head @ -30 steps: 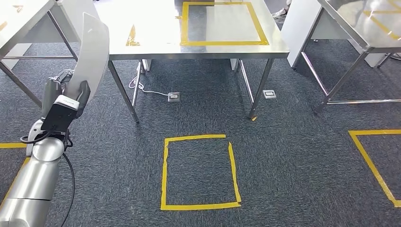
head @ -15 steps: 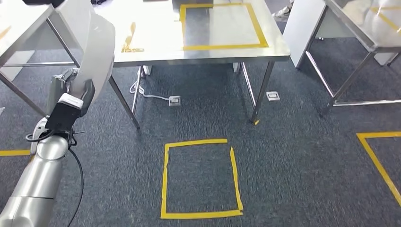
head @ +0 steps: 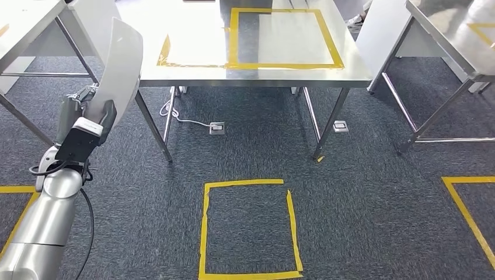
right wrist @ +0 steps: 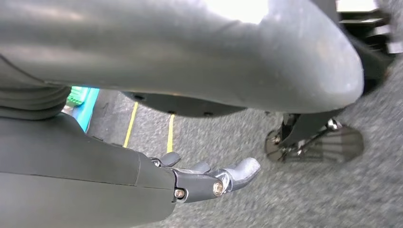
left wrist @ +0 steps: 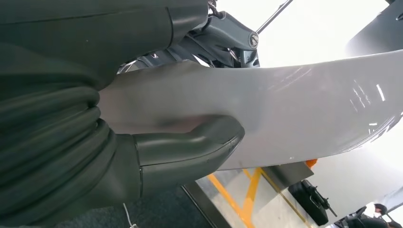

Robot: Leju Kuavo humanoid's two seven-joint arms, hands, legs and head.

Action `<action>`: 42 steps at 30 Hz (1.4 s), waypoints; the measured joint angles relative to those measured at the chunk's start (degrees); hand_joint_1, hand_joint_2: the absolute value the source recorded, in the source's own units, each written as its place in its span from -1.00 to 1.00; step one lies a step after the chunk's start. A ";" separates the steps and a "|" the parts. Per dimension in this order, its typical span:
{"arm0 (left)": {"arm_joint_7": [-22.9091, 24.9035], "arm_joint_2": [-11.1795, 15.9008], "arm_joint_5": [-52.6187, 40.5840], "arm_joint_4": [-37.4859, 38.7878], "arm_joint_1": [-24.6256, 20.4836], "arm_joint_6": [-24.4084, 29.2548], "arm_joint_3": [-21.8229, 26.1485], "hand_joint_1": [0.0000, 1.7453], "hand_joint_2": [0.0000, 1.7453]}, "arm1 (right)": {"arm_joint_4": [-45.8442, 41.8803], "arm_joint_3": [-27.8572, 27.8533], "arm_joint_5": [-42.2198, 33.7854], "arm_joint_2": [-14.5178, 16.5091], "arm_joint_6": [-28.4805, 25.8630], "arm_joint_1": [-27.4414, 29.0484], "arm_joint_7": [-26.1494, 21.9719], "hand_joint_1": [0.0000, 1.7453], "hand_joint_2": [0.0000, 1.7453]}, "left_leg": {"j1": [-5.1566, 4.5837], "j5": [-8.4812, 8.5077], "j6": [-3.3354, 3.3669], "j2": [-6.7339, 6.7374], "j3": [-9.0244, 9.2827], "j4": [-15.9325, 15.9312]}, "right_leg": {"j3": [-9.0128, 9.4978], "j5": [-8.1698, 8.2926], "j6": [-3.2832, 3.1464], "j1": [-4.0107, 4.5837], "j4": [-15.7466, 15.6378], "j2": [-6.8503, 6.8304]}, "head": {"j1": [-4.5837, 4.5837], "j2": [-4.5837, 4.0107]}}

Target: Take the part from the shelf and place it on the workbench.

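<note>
The part [head: 119, 64] is a long, curved white panel, standing upright in my left hand [head: 87, 119] at the left of the head view. In the left wrist view my thumb [left wrist: 190, 142] presses on the panel's glossy face [left wrist: 294, 104] and the darker fingers sit behind it. The steel workbench [head: 257, 83] stands ahead and to the right of the part, with a yellow taped square [head: 283, 38] on its top. My right hand [right wrist: 199, 180] hangs above the carpet, fingers stretched out and holding nothing.
A yellow taped square [head: 248, 227] marks the carpet in front of the bench. Another steel table [head: 449, 35] stands at the right and one [head: 23, 23] at the far left. A white cable [head: 181, 116] and floor sockets lie under the bench.
The whole picture has shifted down and slightly right, so the camera has moved toward the workbench. The part stays upright in my left hand.
</note>
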 joint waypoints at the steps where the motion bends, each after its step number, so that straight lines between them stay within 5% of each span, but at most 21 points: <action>1: 0.01 0.01 0.00 -0.02 0.05 -0.01 -0.02 1.00 1.00 | 0.00 -0.01 0.00 0.00 0.02 0.02 -0.03 -1.00 -1.00 | -0.06 -0.44 0.14 -0.03 0.39 0.00 | -2.52 -1.42 0.16 -0.03 3.44 0.00 | 0.03 0.00; 3: 0.01 0.00 0.00 -0.01 0.25 -0.01 -0.08 1.00 1.00 | 0.00 -0.05 0.01 -0.01 0.04 0.16 -0.05 -1.00 -1.00 | -0.18 -1.44 0.22 -0.21 1.48 0.02 | -5.88 -2.78 0.22 -0.02 6.31 0.00 | 0.05 0.00; 4: 0.01 0.00 0.00 -0.01 0.31 -0.01 -0.12 1.00 1.00 | 0.00 -0.10 0.02 -0.01 0.04 0.22 -0.06 -1.00 -1.00 | -0.25 -1.99 0.18 -0.33 2.20 0.02 | -6.17 -1.69 0.12 0.01 4.84 0.00 | 0.07 0.00; 8: 0.13 0.02 -0.22 -0.01 0.34 -0.02 -0.21 1.00 1.00 | 0.00 -0.36 0.07 -0.16 0.02 0.33 -0.09 -1.00 -1.00 | -0.51 -4.15 -0.44 -0.59 4.54 0.00 | -2.71 7.69 -1.31 0.78 -8.53 0.09 | 0.11 0.00; 12: 0.48 0.03 -1.22 -0.24 0.41 0.11 -0.34 1.00 1.00 | 0.00 -0.46 0.13 -0.22 0.01 0.30 0.04 -1.00 -1.00 | -0.59 -3.98 -1.77 -0.77 4.61 1.97 | -0.97 8.45 -2.50 0.78 -10.53 0.00 | 0.10 0.00; 14: 0.68 0.04 -1.80 -0.33 0.34 0.28 -0.50 1.00 1.00 | 0.00 -0.50 0.20 -0.20 0.01 0.15 0.03 -1.00 -1.00 | -0.50 -4.00 -2.30 -0.53 1.69 6.84 | 0.32 8.00 -3.04 0.45 -10.97 -0.02 | -0.04 0.00; 17: 1.14 0.02 -2.77 -0.22 0.41 0.42 -0.75 1.00 1.00 | 0.00 -0.63 0.27 -0.19 0.03 0.06 0.03 -1.00 -1.00 | -0.06 -7.85 -3.09 -0.32 -4.83 15.45 | 1.73 6.67 -3.28 0.27 -11.09 0.13 | -0.16 0.00; 19: 1.45 -0.05 -3.28 -0.17 0.57 0.42 -1.07 1.00 1.00 | 0.00 -0.73 0.31 -0.17 0.05 0.20 0.04 -1.00 -1.00 | 0.23 -7.98 -3.55 -0.18 -6.34 15.17 | 2.90 5.64 -3.00 0.11 -10.97 0.19 | -0.16 0.00; 22: 1.90 -0.32 -4.06 -0.26 0.62 0.37 -1.62 1.00 1.00 | 0.00 -0.82 0.33 -0.09 0.05 0.28 0.08 -1.00 -1.00 | 0.59 -1.04 -3.90 0.19 -3.27 4.77 | 4.71 3.85 -2.16 -0.19 -10.49 0.23 | -0.20 0.00; 23: 2.07 -0.52 -4.41 -0.28 0.62 0.32 -1.87 1.00 1.00 | 0.00 -0.85 0.33 -0.08 0.04 0.23 0.13 -1.00 -1.00 | 0.60 -0.03 -3.60 0.32 -2.32 2.22 | 5.03 3.29 -1.78 -0.18 -10.37 0.22 | -0.22 0.00; 28: 2.90 -2.50 -6.72 -0.43 0.59 0.55 -3.55 1.00 1.00 | 0.00 -0.90 0.50 -0.01 -0.03 0.10 0.59 -1.00 -1.00 | 0.64 0.19 -0.99 0.10 -0.64 0.67 | 5.32 1.97 0.15 -0.04 -8.46 0.10 | -0.16 0.00; 29: 3.13 -2.95 -7.15 -0.47 0.42 0.70 -3.87 1.00 1.00 | 0.00 -0.90 0.58 -0.01 -0.03 0.04 0.55 -1.00 -1.00 | 0.67 0.01 -0.63 0.03 -0.28 0.64 | 4.18 1.43 0.38 -0.12 -6.44 0.09 | -0.10 0.00; 32: 3.79 -4.16 -8.32 -0.45 0.04 0.99 -4.98 1.00 1.00 | 0.00 -0.90 0.89 -0.01 0.03 0.00 0.45 -1.00 -1.00 | 0.52 -1.04 -0.09 -0.01 0.68 0.61 | -2.96 -1.95 0.71 -0.16 3.57 0.09 | 0.07 0.00; 34: 4.10 -4.68 -8.89 -0.37 0.07 1.01 -5.56 1.00 1.00 | 0.00 -0.90 1.09 -0.01 0.10 0.20 0.48 -1.00 -1.00 | 0.36 -2.04 -0.05 -0.05 1.73 0.61 | -5.97 -2.76 0.60 -0.14 5.39 0.09 | 0.09 0.00; 39: 4.28 -5.68 -10.52 0.10 -0.27 1.03 -6.95 1.00 1.00 | 0.00 -0.91 1.34 -0.07 0.21 0.58 1.01 -1.00 -1.00 | 0.01 -4.80 -0.80 -0.27 4.68 0.55 | -3.17 7.51 -1.01 0.75 -8.78 0.25 | 0.09 0.00; 42: 4.38 -6.26 -11.22 0.36 -0.63 1.09 -7.68 1.00 1.00 | 0.00 -0.92 1.37 -0.03 0.27 0.60 1.08 -1.00 -1.00 | -0.13 -5.12 -1.78 -0.56 5.42 1.32 | -1.63 8.13 -1.79 0.74 -10.09 0.36 | 0.13 0.00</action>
